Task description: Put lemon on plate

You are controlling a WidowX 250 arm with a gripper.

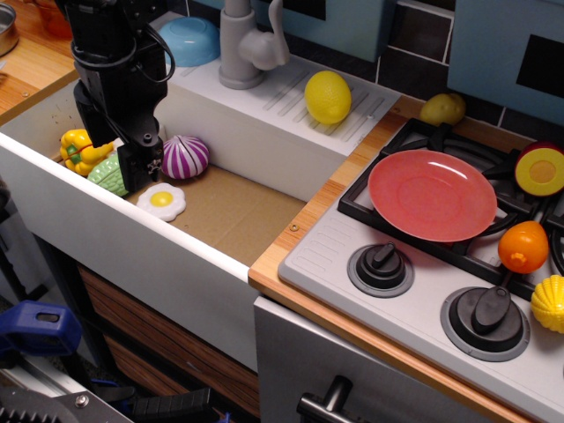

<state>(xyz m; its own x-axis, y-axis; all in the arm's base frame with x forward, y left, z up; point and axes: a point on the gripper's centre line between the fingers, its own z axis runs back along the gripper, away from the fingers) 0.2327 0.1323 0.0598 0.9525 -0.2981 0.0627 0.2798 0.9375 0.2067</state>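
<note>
The lemon point(327, 97) is bright yellow and egg-shaped. It lies on the white ribbed drainboard behind the sink, right of the faucet. The coral-red plate point(432, 196) sits empty on the black stove grate at the right. My gripper point(112, 152) hangs low in the sink at the far left, well away from the lemon and the plate. Its fingers stand apart and hold nothing. It hovers over a green toy point(107, 175), between a yellow pepper point(77, 150) and a purple onion point(185, 157).
A fried egg toy point(161, 200) lies on the sink floor. A grey faucet point(247, 44) and a blue bowl point(189, 40) stand behind the sink. Near the plate are a dull yellow round fruit point(443, 108), a cut fruit point(539, 169), an orange fruit point(523, 247) and a ridged yellow toy point(549, 302).
</note>
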